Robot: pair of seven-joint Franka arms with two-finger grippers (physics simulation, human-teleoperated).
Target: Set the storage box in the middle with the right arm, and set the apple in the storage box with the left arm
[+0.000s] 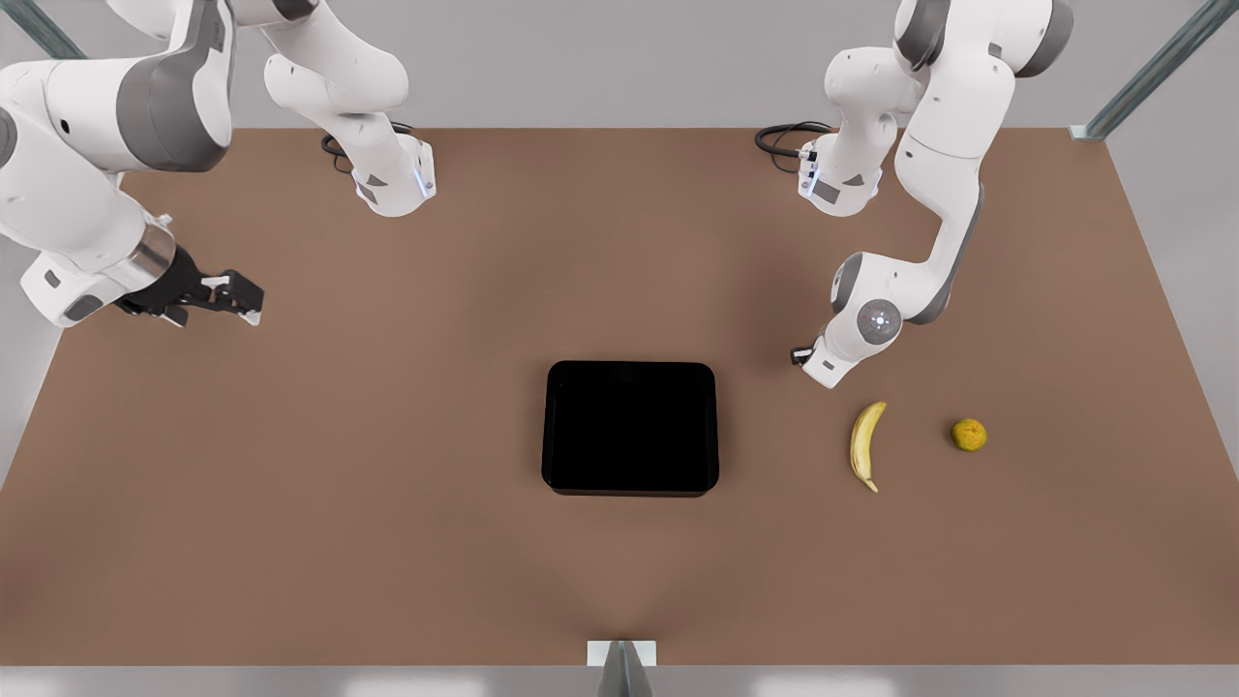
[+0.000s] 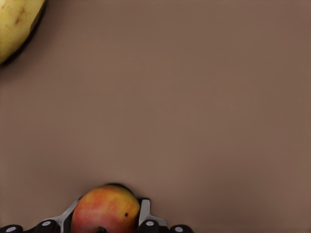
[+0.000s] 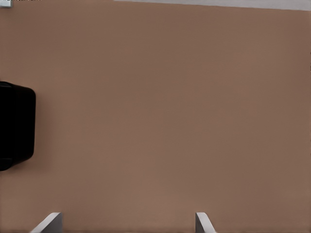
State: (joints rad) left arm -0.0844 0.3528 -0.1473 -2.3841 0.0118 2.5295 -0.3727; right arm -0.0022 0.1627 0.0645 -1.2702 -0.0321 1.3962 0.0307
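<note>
Looking across the bench (image 1: 387, 542), you see the box (image 1: 630, 428) at its middle. Your left gripper (image 2: 108, 228) sits low beside the banana (image 1: 865, 444), jaws closed around the apple (image 2: 105, 210). Your right gripper (image 1: 235, 295) hovers well away, jaws spread, holding nothing.

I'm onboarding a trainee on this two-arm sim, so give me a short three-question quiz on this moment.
1. True or false: the right pincer grips the storage box.
2. What sits between the left pincer's fingers? A: nothing. B: the apple. C: a cup.
3. Fill in: between the storage box and the yellow-green fruit lies a ____.

Key: 1 false, it hangs open, away at the front view's left. 2 B. 3 banana.
</note>
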